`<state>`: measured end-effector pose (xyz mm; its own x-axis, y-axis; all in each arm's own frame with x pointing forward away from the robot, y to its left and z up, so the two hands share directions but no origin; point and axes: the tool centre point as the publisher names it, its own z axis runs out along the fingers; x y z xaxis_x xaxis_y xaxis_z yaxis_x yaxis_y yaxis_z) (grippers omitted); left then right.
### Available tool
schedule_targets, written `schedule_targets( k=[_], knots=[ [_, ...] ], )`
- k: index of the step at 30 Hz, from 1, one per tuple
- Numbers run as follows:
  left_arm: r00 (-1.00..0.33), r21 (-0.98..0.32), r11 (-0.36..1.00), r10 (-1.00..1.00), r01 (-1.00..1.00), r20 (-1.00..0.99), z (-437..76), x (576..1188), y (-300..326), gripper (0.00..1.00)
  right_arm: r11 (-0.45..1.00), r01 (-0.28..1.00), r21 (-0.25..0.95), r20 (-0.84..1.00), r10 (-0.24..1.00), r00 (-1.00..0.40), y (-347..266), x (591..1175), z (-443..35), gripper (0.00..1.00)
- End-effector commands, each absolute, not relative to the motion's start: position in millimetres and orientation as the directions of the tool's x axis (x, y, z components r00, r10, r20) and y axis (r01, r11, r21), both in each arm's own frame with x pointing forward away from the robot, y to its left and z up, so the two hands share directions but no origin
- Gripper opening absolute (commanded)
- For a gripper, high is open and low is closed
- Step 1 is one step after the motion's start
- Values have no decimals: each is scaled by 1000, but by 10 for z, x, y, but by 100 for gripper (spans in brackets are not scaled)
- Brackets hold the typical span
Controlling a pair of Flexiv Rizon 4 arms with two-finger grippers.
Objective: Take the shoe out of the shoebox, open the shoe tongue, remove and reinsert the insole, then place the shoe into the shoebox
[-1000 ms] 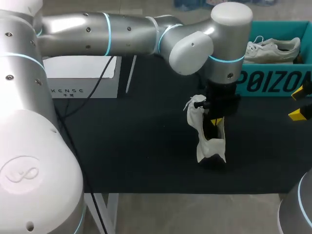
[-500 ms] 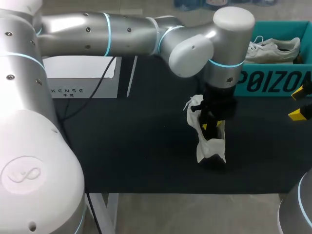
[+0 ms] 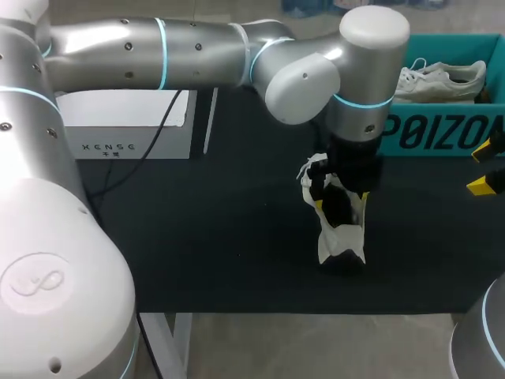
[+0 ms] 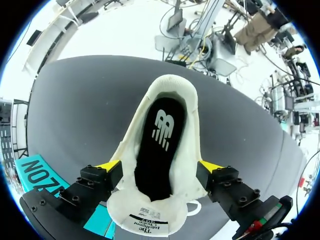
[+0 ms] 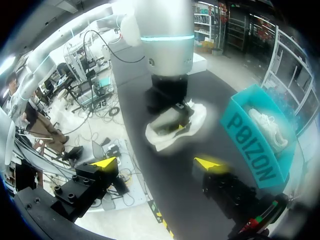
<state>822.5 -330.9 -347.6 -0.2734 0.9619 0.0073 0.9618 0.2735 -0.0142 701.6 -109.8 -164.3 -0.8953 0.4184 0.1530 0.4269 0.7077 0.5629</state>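
A white shoe (image 3: 341,237) stands on the black table, its collar spread wide. Its black insole (image 4: 160,145) lies inside it. My left gripper (image 3: 338,204) hangs right over the shoe, open, with one yellow-tipped finger (image 4: 107,166) at each side of the shoe (image 4: 172,85). The teal shoebox (image 3: 442,134) sits at the back right and holds a second white shoe (image 3: 442,79). My right gripper (image 3: 487,167) waits at the right edge, open and empty. In the right wrist view the shoe (image 5: 175,125) and the shoebox (image 5: 255,135) lie ahead of that gripper (image 5: 156,163).
A white box (image 3: 134,130) with a black cable over it stands at the back left of the table. The left arm stretches across the back of the table from the left. The table's front edge (image 3: 260,312) runs close below the shoe.
My left gripper has gone from shut to wide open, its fingers now spread beside the shoe. The shoe has stayed where it was, and the right gripper has not moved.
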Motion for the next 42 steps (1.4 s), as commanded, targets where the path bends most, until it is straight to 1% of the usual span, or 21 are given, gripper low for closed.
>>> schedule_targets(
  k=[1, 15, 20, 21, 22, 23, 24, 33, 42],
  knots=[
    [-274, 7, 274, 962, 962, 6, -3333, 8197, -3259, 100, 708, 428, 562, 152, 420, -895, -1096, 7011, -1649, 100],
    [-299, 86, 298, 954, 951, -3, -2846, 8240, -3089, 100, 708, 428, 562, 152, 420, -895, -1096, 7011, -1649, 100],
    [-302, 99, 301, 953, 948, -5, -2790, 8304, -3044, 100, 708, 428, 562, 152, 420, -895, -1096, 7011, -1649, 100],
    [-302, 99, 301, 953, 948, -12, -2795, 8324, -3046, 94, 708, 428, 562, 152, 420, -895, -1096, 7011, -1649, 100],
    [-301, 98, 301, 954, 949, -16, -2804, 8342, -3050, 50, 708, 428, 562, 152, 420, -895, -1096, 7011, -1649, 100],
    [-291, 100, 292, 956, 951, -21, -2815, 8361, -3057, 14, 708, 428, 562, 152, 420, -895, -1096, 7011, -1649, 100],
    [-290, 96, 291, 957, 952, -23, -2827, 8379, -3068, 0, 708, 428, 562, 152, 420, -895, -1096, 7011, -1649, 100],
    [-294, 106, 295, 955, 950, -29, -2944, 8488, -3129, 0, 708, 428, 562, 152, 420, -895, -1096, 7011, -1649, 100],
    [-305, 55, 305, 952, 951, -21, -3172, 8272, -3175, 0, 708, 428, 562, 152, 420, -895, -1096, 7011, -1649, 100]
  ],
)
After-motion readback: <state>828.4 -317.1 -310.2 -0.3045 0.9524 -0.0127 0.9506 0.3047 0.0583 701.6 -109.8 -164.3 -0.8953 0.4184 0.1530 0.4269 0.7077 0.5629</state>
